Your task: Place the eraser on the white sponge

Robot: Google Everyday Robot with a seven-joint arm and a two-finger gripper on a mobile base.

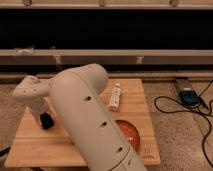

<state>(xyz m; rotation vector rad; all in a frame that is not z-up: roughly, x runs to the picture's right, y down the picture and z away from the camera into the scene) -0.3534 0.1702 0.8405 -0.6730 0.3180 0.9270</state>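
Observation:
My white arm fills the middle of the camera view and reaches left over the wooden board [135,90]. Its wrist bends down to the dark gripper [46,120], which hangs low over the board's left part. Neither the eraser nor the white sponge shows in this view; the arm covers much of the board. Whether anything sits in the gripper is not visible.
A long white power strip [115,97] lies on the board right of the arm. A dark red-brown rounded object [128,133] sits near the board's front right. On the floor at the right lie a blue-grey box [189,96] and black cables [200,112]. A dark wall with ledges runs behind.

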